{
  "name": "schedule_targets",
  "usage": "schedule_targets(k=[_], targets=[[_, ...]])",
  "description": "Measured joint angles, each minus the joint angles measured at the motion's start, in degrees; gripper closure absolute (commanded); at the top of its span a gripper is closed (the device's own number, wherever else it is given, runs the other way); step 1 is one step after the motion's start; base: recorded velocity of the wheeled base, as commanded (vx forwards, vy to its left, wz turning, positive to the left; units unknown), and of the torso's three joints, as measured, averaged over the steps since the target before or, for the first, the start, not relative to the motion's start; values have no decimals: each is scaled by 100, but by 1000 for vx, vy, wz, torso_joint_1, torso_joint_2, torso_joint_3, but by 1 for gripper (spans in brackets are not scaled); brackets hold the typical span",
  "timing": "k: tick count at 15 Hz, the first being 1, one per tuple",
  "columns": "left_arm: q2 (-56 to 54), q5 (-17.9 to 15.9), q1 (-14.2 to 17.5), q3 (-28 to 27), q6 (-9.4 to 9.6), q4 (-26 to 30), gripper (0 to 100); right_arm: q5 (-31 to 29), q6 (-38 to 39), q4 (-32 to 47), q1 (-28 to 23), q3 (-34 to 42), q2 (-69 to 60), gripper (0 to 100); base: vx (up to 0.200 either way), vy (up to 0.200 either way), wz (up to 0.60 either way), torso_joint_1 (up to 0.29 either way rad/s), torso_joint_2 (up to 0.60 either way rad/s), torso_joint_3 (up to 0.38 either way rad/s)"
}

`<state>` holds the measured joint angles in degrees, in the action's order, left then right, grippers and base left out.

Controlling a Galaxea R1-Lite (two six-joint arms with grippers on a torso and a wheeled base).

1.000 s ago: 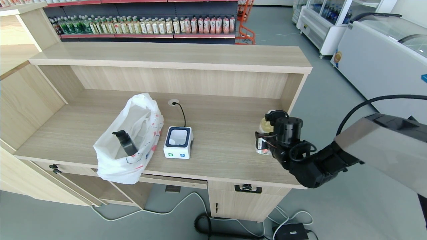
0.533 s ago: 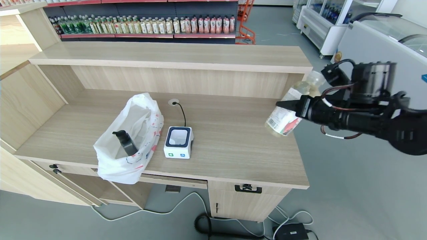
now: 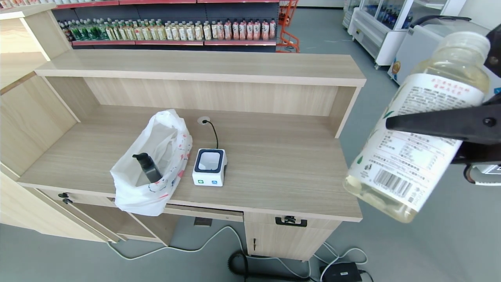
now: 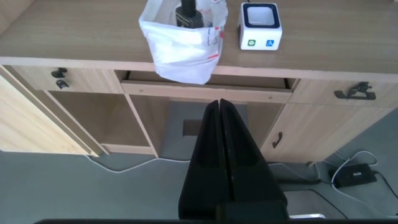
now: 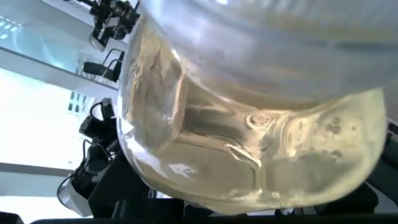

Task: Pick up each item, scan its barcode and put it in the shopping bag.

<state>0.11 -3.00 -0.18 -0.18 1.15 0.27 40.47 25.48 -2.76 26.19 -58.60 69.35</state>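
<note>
My right gripper (image 3: 415, 129) is shut on a clear bottle of pale yellow drink (image 3: 415, 129), held tilted in the air close to the head camera, off the counter's right end. Its white label shows a barcode (image 3: 391, 183) near the bottom. The bottle's cap and shoulder loom close in the right wrist view. The white scanner (image 3: 210, 167) sits mid-counter. Left of it the white shopping bag (image 3: 156, 156) stands open with a black pump bottle (image 3: 146, 167) inside. My left gripper (image 4: 221, 106) is shut and empty, low in front of the counter, with the bag (image 4: 180, 40) and scanner (image 4: 261, 25) beyond it.
The wooden counter (image 3: 274, 168) has a raised back ledge (image 3: 203, 66) and side walls. A black cable (image 3: 213, 133) runs from the scanner to a hole in the top. Freezers (image 3: 391, 35) stand at the far right, drink shelves (image 3: 168, 29) behind.
My right arm lifted the bottle off the counter's right end and swung it up and right toward the head camera, label and barcode now facing it. Bag and scanner stayed put.
</note>
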Motion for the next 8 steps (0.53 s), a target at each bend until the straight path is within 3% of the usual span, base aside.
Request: schedule_targets(k=[3, 8], targets=[[0, 0, 0, 0, -2, 0, 100, 9, 2, 130, 503, 260, -458, 100, 0, 0, 0, 0, 0, 0], [0, 0, 0, 0, -2, 0, 100, 35, 2, 749, 1014, -85, -750, 100, 0, 0, 0, 0, 0, 0]])
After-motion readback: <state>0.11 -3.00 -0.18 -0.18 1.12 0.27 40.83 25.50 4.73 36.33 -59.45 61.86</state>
